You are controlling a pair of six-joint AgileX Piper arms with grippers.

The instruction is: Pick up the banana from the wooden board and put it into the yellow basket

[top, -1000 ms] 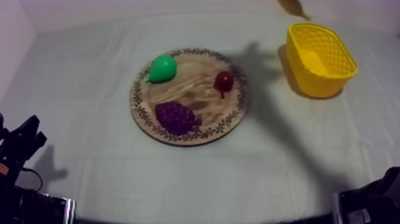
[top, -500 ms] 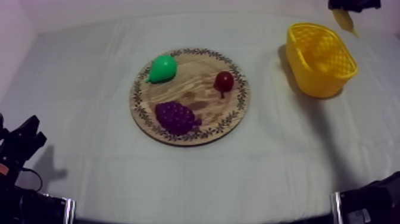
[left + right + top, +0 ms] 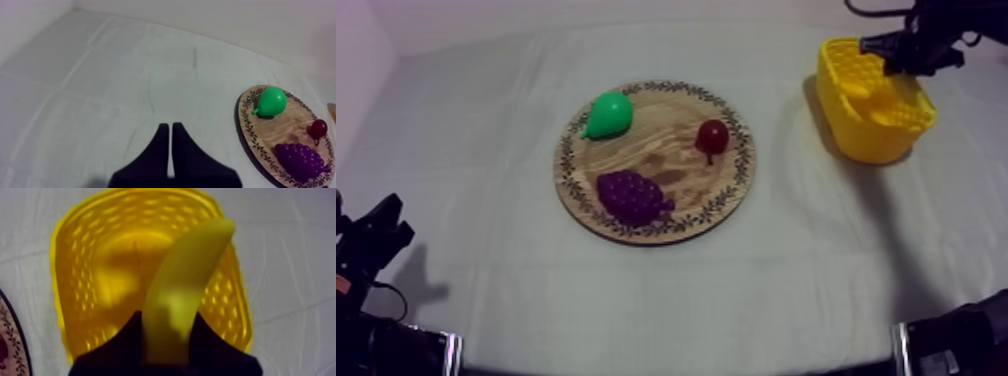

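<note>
The yellow banana hangs over the open yellow basket, and my right gripper is shut on its near end, one black finger on each side. In the top view my right gripper hovers above the basket at the back right of the table. The round wooden board lies mid-table without the banana. My left gripper is shut on nothing, its fingers together as a narrow wedge, and it rests low at the left edge, far from the board.
On the board lie a green pear, a purple bunch of grapes and a small red fruit. The left wrist view shows the same board beyond bare cloth. The board's rim lies beside the basket.
My right gripper has carried the banana from the table's far edge down over the basket's opening. The left arm and the fruit on the board have not moved.
</note>
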